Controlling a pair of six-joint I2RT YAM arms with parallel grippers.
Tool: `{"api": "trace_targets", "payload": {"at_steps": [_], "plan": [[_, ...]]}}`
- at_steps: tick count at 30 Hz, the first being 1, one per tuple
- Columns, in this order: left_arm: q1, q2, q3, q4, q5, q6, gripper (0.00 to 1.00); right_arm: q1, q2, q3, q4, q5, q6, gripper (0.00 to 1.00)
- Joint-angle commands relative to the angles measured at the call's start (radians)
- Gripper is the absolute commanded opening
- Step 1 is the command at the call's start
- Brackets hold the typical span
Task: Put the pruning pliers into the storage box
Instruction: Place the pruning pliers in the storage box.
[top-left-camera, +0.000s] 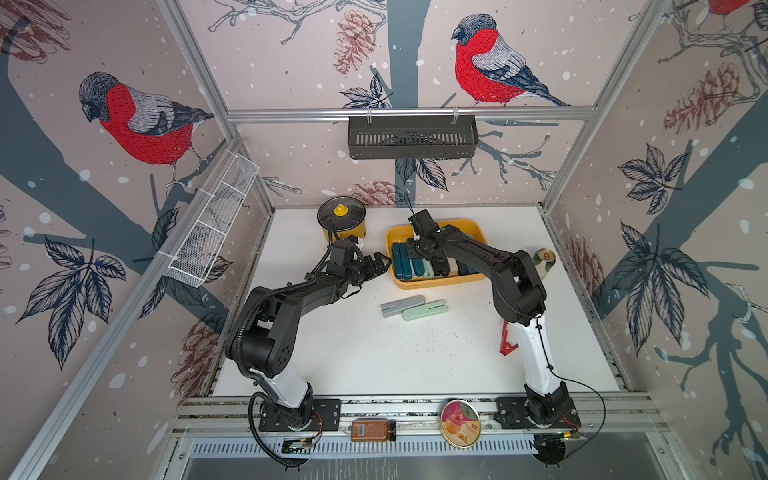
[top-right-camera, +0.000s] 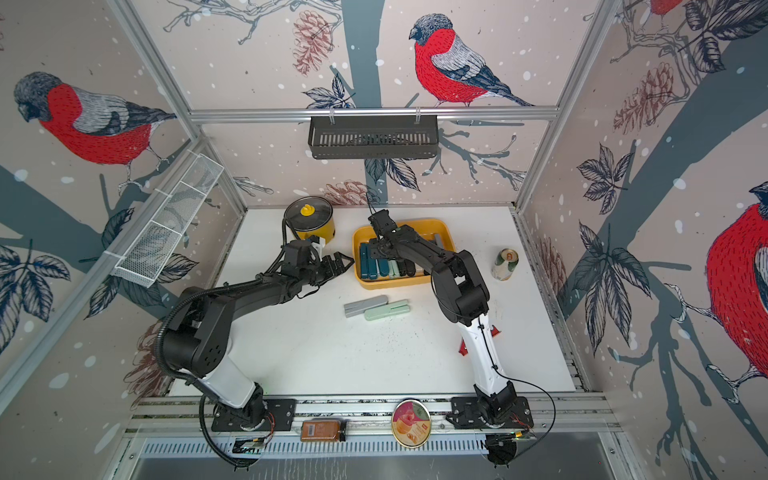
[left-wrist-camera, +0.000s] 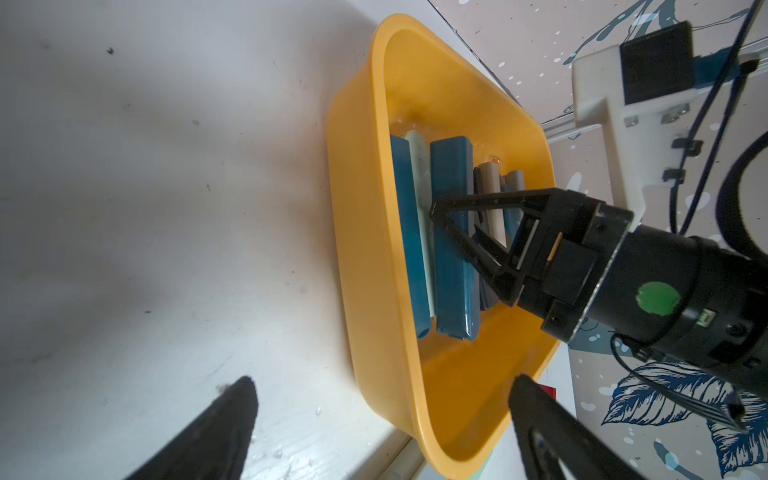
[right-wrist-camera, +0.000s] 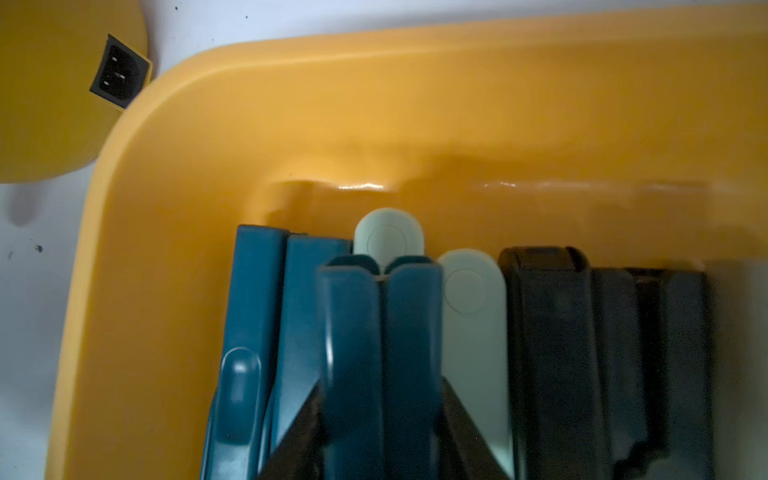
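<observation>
Nearest, on the front rail: a brown jar (top-left-camera: 372, 430) and a round tin (top-left-camera: 460, 423). Behind them, red pliers (top-left-camera: 505, 347) lie on the table, largely hidden by my right arm. Mid-table, grey pliers (top-left-camera: 401, 305) and mint pliers (top-left-camera: 424, 310) lie side by side, touching, long axes running left to right with a slight tilt. My left claw (top-left-camera: 381, 264) hovers just beside the left end of the yellow tray (top-left-camera: 436, 284), fingers wide apart and empty. Inside the tray a row of pliers lies packed side by side, long axes front to back. My right arm covers the row's right part in both top views. The dark ones there are blurred in the right wrist view, which also cuts off every near end. My right claw (right-wrist-camera: 381, 384) is clamped on teal pliers (right-wrist-camera: 380, 316), which ride on top of the row, parallel to it, split end toward the tray's far wall. Farther back: a yellow pot (top-left-camera: 341, 220), a can (top-left-camera: 544, 262), and a black basket (top-left-camera: 411, 137) on the wall.
</observation>
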Motion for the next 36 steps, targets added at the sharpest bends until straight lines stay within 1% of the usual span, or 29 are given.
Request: {"api": "trace_targets", "payload": {"at_steps": [1,8,13,16,22,29,36], "plan": [[0.003,0.001,-0.002,0.012,-0.004,0.007,0.95,0.002,-0.003,0.012,0.001,0.007,0.001,0.25],[0.003,0.012,-0.003,0.024,0.004,-0.007,0.95,0.011,-0.004,0.057,-0.03,-0.018,0.012,0.09],[0.003,0.016,-0.004,0.032,0.012,-0.011,0.95,0.015,-0.025,0.064,-0.037,-0.027,0.015,0.09],[0.004,0.016,-0.005,0.032,0.015,-0.012,0.95,0.015,-0.036,0.064,-0.046,-0.019,0.011,0.1],[0.004,0.024,-0.005,0.032,0.022,-0.013,0.95,0.003,0.01,0.12,-0.132,0.076,-0.027,0.15],[0.003,0.039,-0.002,0.023,0.025,-0.005,0.95,0.003,0.047,0.156,-0.189,0.144,-0.064,0.27],[0.003,0.063,0.009,0.021,0.044,-0.006,0.95,0.004,0.116,0.206,-0.232,0.155,-0.081,0.38]]}}
